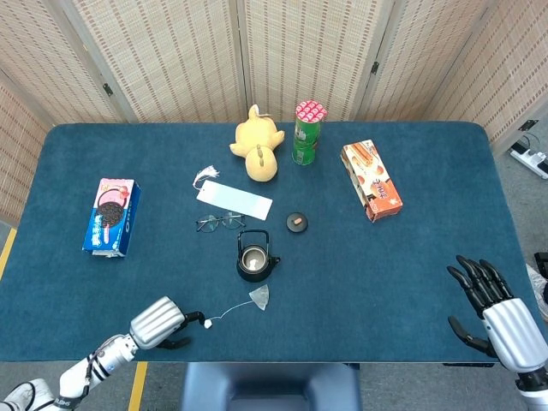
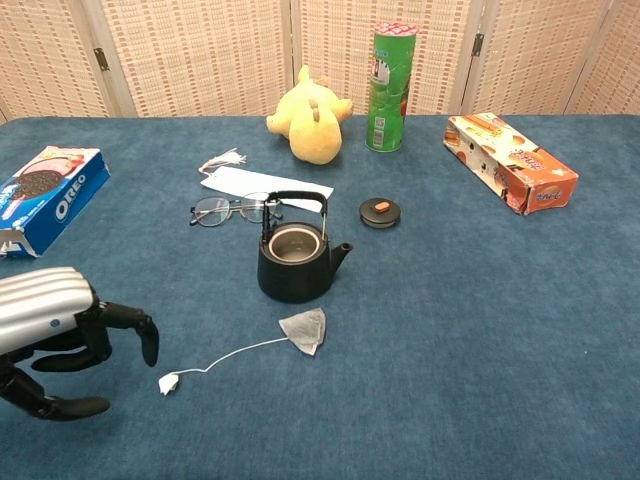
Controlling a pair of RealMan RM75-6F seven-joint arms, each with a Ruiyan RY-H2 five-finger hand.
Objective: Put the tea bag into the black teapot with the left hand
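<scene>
The black teapot (image 1: pixel 255 258) (image 2: pixel 296 258) stands uncovered in the middle of the blue table, its handle upright. Its small black lid (image 1: pixel 296 222) (image 2: pixel 380 212) lies apart, to the back right of it. The tea bag (image 1: pixel 260 296) (image 2: pixel 306 329) lies flat just in front of the pot, and its string trails left to a white tag (image 1: pixel 207 324) (image 2: pixel 167 383). My left hand (image 1: pixel 160 322) (image 2: pixel 62 336) hovers low by the front edge, fingers apart and curved, their tips close to the tag, holding nothing. My right hand (image 1: pixel 493 310) sits spread at the front right corner, empty.
Glasses (image 2: pixel 233 210) and a white card with a tassel (image 2: pixel 264 184) lie behind the pot. Further back are a yellow plush toy (image 2: pixel 312 114) and a green can (image 2: pixel 391 87). An Oreo box (image 2: pixel 43 195) is at the left, an orange box (image 2: pixel 509 160) at the right.
</scene>
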